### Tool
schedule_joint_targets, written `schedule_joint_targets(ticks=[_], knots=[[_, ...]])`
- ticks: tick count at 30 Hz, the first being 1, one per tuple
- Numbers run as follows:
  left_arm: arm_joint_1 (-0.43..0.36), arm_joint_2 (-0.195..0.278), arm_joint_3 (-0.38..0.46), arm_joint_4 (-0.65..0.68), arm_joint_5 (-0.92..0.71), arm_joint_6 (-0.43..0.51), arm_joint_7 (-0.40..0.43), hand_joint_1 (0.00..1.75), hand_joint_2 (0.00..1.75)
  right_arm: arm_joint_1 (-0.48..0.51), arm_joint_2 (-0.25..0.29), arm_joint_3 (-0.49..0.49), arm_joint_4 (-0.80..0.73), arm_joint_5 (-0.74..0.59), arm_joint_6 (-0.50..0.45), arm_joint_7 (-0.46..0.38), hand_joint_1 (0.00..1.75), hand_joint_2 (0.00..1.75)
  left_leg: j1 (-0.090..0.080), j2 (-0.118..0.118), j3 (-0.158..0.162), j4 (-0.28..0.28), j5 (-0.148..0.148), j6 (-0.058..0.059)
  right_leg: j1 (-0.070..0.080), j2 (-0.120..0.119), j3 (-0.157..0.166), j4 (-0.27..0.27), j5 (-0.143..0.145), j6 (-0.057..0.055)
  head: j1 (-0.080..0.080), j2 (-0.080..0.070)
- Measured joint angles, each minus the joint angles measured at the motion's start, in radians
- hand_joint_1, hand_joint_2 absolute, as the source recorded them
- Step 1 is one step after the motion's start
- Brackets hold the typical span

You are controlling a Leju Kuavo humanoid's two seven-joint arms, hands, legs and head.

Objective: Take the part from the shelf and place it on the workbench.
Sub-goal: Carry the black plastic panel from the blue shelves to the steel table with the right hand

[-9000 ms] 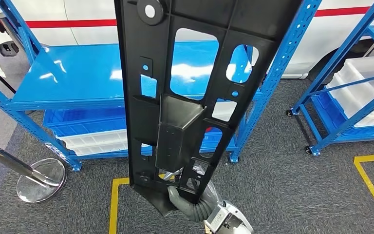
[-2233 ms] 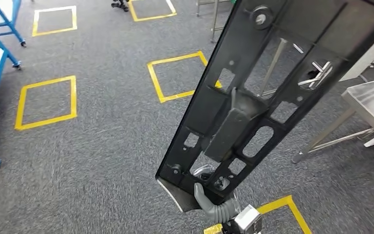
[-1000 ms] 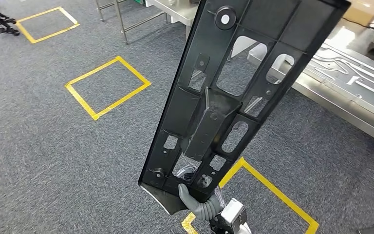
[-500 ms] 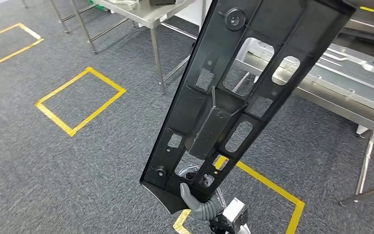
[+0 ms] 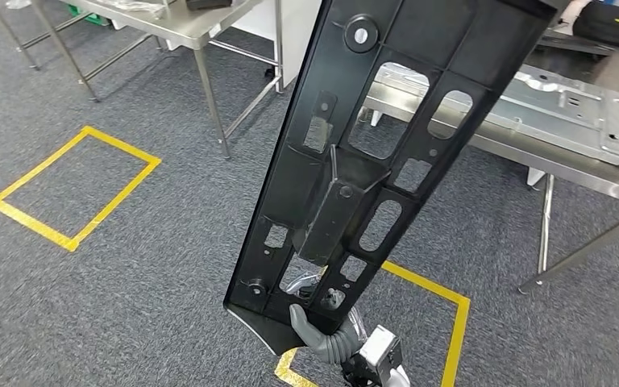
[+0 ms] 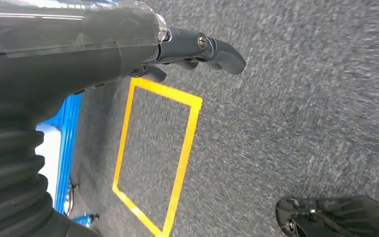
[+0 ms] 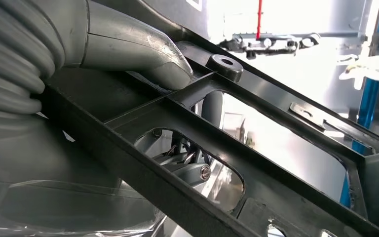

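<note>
A long black plastic part (image 5: 338,201) with several cut-outs stands upright in front of me, tilted to the right. My right hand (image 5: 318,334) grips its lower end, the thumb over the front rim. In the right wrist view the grey thumb (image 7: 128,44) presses on a rib of the part (image 7: 276,197), with darker fingers behind it. The steel workbench (image 5: 604,173) stands at the upper right, beyond the part. My left hand (image 6: 128,44) hangs over the carpet, holding nothing, its fingers loosely apart.
A stamped metal plate (image 5: 564,105) lies on the workbench, with a black bag (image 5: 612,20) behind it. A second steel table (image 5: 169,24) stands at the upper left. Yellow taped squares (image 5: 72,185) mark the grey carpet. A blue rack (image 6: 66,148) stands behind my left side.
The camera has turned, away from the blue shelf. The workbench has shifted left in the picture. The part stays in my right hand, held the same way.
</note>
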Motion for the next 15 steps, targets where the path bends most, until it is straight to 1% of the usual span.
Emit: schedule_joint_targets(ticks=[1,2,3,4,5,6,7,8,9,10,11,12,13,14,15], knots=[[-0.001,-0.002,0.000,0.000,-0.005,0.000,-0.003,0.00,1.75,0.000,-0.001,0.000,0.000,-0.004,-0.005,0.000,1.75,1.75,-0.002,0.010,0.002,0.000,-0.001,-0.001,0.004,-0.023,0.044,-0.080,0.027,-0.007,0.000,0.000],[-0.002,-0.004,-0.001,0.000,-0.012,-0.001,-0.009,0.00,1.75,0.000,-0.002,-0.002,-0.002,-0.008,-0.014,-0.001,1.75,1.75,-0.004,0.018,0.004,0.000,-0.003,-0.004,0.009,-0.044,0.081,-0.146,0.047,-0.014,0.000,0.000],[-0.003,-0.005,-0.002,0.000,-0.023,-0.001,-0.016,0.00,1.75,0.004,-0.003,-0.006,-0.006,-0.012,-0.028,-0.002,1.75,1.75,-0.006,0.025,0.006,0.001,-0.004,-0.008,0.014,-0.060,0.104,-0.191,0.056,-0.020,0.000,0.000],[-0.004,-0.006,-0.005,0.000,-0.036,-0.003,-0.024,0.00,1.75,0.010,-0.004,-0.013,-0.013,-0.015,-0.043,-0.002,1.75,1.75,-0.007,0.033,0.008,0.001,-0.005,-0.013,0.018,-0.067,0.111,-0.209,0.056,-0.024,0.000,0.000],[-0.005,-0.007,-0.009,0.000,-0.051,-0.005,-0.030,0.00,1.75,0.021,-0.006,-0.023,-0.024,-0.016,-0.059,-0.002,1.75,1.75,-0.008,0.040,0.010,-0.001,-0.006,-0.018,0.020,-0.057,0.110,-0.210,0.058,-0.027,0.000,0.000],[-0.007,-0.008,-0.015,0.000,-0.064,-0.007,-0.033,0.00,1.75,0.034,-0.008,-0.034,-0.037,-0.017,-0.075,-0.002,1.75,1.75,-0.008,0.048,0.011,-0.001,-0.008,-0.023,0.017,-0.046,0.111,-0.214,0.061,-0.030,0.000,0.000],[-0.008,-0.007,-0.023,0.000,-0.076,-0.010,-0.034,0.00,1.75,0.049,-0.010,-0.046,-0.052,-0.017,-0.087,-0.002,1.75,1.75,-0.008,0.042,0.012,0.004,-0.014,-0.028,0.013,-0.036,0.114,-0.221,0.065,-0.034,0.000,0.000],[-0.010,-0.007,-0.030,0.000,-0.085,-0.014,-0.031,0.00,1.75,0.062,-0.012,-0.056,-0.066,-0.016,-0.095,-0.002,1.75,1.75,-0.007,0.024,0.005,0.025,-0.032,-0.033,0.008,-0.025,0.117,-0.227,0.070,-0.039,0.000,0.000],[-0.012,-0.006,-0.036,0.000,-0.092,-0.018,-0.027,0.00,1.75,0.071,-0.013,-0.063,-0.080,-0.015,-0.100,-0.002,1.75,1.75,-0.005,0.001,-0.013,0.069,-0.060,-0.038,0.004,-0.013,0.119,-0.232,0.074,-0.044,0.000,0.000],[-0.013,-0.006,-0.041,0.000,-0.096,-0.022,-0.023,0.00,1.75,0.078,-0.014,-0.068,-0.091,-0.013,-0.103,-0.001,1.75,1.75,-0.002,-0.025,-0.039,0.133,-0.095,-0.041,0.003,-0.001,0.118,-0.233,0.076,-0.046,0.000,0.000],[-0.014,-0.005,-0.045,0.000,-0.098,-0.025,-0.018,0.00,1.75,0.084,-0.014,-0.071,-0.098,-0.011,-0.104,0.000,1.75,1.75,0.000,-0.041,-0.072,0.206,-0.129,-0.044,0.002,0.012,0.117,-0.233,0.077,-0.048,0.000,0.000],[-0.013,-0.005,-0.049,0.000,-0.098,-0.026,-0.015,0.00,1.75,0.089,-0.014,-0.074,-0.105,-0.007,-0.104,0.002,1.75,1.75,0.001,-0.047,-0.100,0.266,-0.149,-0.046,0.002,0.026,0.116,-0.232,0.078,-0.048,0.000,0.000],[-0.013,-0.004,-0.052,0.000,-0.098,-0.027,-0.012,0.00,1.75,0.093,-0.015,-0.077,-0.109,-0.003,-0.104,0.005,1.75,1.75,0.002,-0.049,-0.114,0.295,-0.150,-0.048,0.002,0.040,0.116,-0.230,0.078,-0.048,0.000,0.000],[-0.013,-0.004,-0.054,0.000,-0.098,-0.027,-0.010,0.00,1.75,0.096,-0.015,-0.078,-0.113,0.000,-0.103,0.009,1.75,1.75,0.003,-0.050,-0.110,0.282,-0.130,-0.048,0.002,0.055,0.117,-0.228,0.078,-0.047,0.000,0.000],[-0.013,-0.003,-0.054,0.000,-0.097,-0.027,-0.009,0.00,1.75,0.097,-0.015,-0.080,-0.118,0.002,-0.101,0.013,1.75,1.75,0.004,-0.056,-0.088,0.229,-0.093,-0.047,0.002,0.070,0.118,-0.226,0.077,-0.046,0.000,0.000]])
